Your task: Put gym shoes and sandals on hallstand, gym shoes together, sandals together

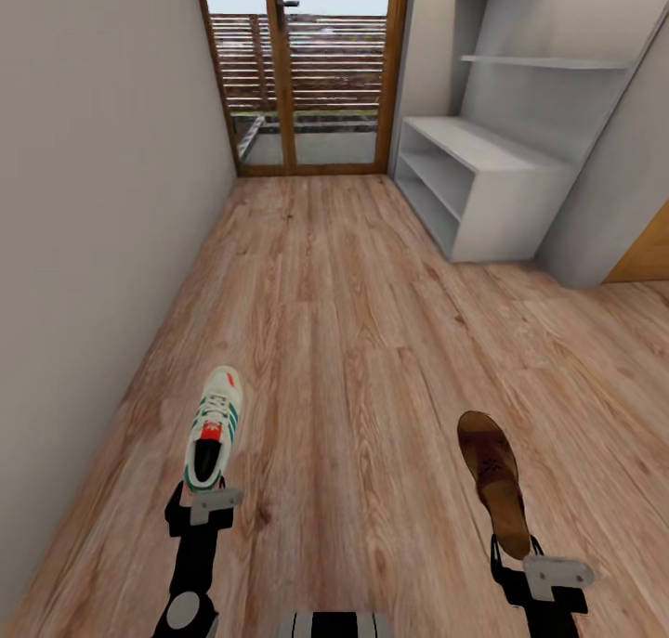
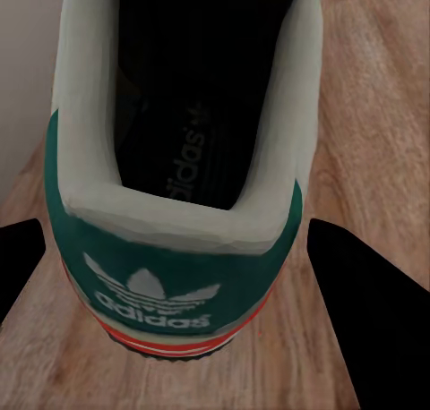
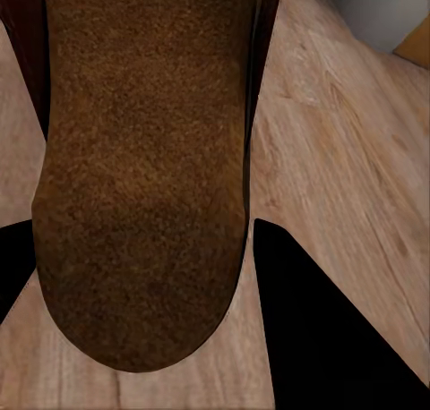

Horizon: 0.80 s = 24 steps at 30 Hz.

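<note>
One cream gym shoe (image 1: 214, 426) with green stripes and a red tongue label points away from me, its green heel (image 2: 161, 276) held between the fingers (image 2: 372, 311) of my left gripper (image 1: 206, 491), which is shut on it. A brown sandal (image 1: 494, 482) with a patterned strap sits heel-first in my right gripper (image 1: 522, 553). The cork footbed (image 3: 143, 177) lies between the dark fingers (image 3: 313, 320), shut on it. Both hang over the corridor floor (image 1: 353, 322). The pale-grey hallstand (image 1: 492, 169) stands ahead on the right, its top and shelves bare.
A plain wall (image 1: 102, 201) runs along the left. A wood-framed glass door (image 1: 307, 71) closes the corridor's far end. Floating shelves (image 1: 548, 62) hang above the hallstand. A wooden door edge (image 1: 646, 257) shows at the far right.
</note>
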{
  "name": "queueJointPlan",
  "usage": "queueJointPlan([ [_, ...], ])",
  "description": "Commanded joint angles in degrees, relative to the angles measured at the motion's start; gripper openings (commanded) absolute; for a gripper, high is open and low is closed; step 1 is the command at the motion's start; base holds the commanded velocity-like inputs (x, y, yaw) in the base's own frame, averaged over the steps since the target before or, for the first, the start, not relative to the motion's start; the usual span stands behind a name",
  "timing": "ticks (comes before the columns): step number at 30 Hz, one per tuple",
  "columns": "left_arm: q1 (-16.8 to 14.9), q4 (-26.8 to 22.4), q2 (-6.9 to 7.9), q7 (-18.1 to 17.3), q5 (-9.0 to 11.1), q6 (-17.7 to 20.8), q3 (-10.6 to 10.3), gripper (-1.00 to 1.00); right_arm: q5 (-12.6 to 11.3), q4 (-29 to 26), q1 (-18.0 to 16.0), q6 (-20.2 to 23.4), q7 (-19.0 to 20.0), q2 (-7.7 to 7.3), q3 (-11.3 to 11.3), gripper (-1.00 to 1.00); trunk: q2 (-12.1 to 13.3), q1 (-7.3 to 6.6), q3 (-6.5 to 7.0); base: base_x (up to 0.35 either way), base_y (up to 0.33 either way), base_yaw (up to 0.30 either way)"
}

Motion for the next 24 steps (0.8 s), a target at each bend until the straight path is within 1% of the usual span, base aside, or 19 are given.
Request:
queueJointPlan([
  [1,0.0,0.1,-0.01,0.2,-0.2,0.0,-0.1,-1.00,0.1,0.1,0.0,-0.2,-0.3,-0.01,0.4,-1.00,0.0,0.00,0.00,0.171,-0.037,0.000],
  [4,0.0,0.3,-0.02,0.4,-0.6,0.0,-0.5,-1.00,0.7,0.4,0.0,-0.5,-0.9,-0.02,1.3,-1.00,0.0,0.00,0.00,0.164,-0.023,0.000],
  [7,0.0,0.3,0.03,0.5,-0.8,-0.1,-0.7,-1.00,1.0,0.5,0.0,-0.6,-1.2,-0.02,1.6,-1.00,0.0,0.00,0.00,0.158,-0.009,0.000],
  [20,0.0,0.4,0.37,0.5,-0.9,-0.1,-0.9,-1.00,1.1,0.6,0.0,-0.6,-1.3,-0.03,1.9,-1.00,0.0,0.00,0.00,0.157,-0.002,0.000],
  [24,0.0,0.4,0.38,0.5,-0.8,0.0,-0.8,-1.00,1.0,0.6,0.0,-0.6,-1.4,-0.03,1.9,-1.00,0.0,0.00,0.00,0.216,0.000,0.000],
])
